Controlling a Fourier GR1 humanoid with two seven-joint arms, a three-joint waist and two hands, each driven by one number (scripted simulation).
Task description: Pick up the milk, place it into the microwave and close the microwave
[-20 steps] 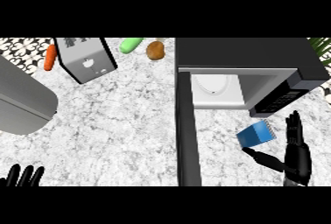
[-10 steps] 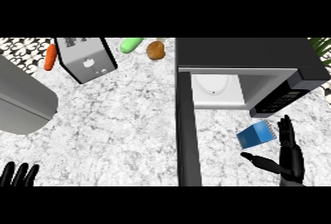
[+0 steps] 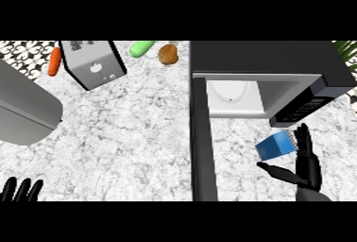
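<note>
Milk: small blue rectangular milk carton [image 3: 276, 145] was over the grey marbled bench [image 3: 125, 137], just in front of the open black microwave [image 3: 265, 59], right of its swung-out door [image 3: 200, 142].
Right hand: black right hand [image 3: 307, 166] was spread, fingers straight beside the carton's right edge, thumb below it, holding nothing.
Left hand: black left hand [image 3: 21, 189] rested at the lower-left edge, fingers straight.

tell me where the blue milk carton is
Head view, right side: the blue milk carton sits on the marble counter in front of the open black microwave, beside the black right hand.
</note>
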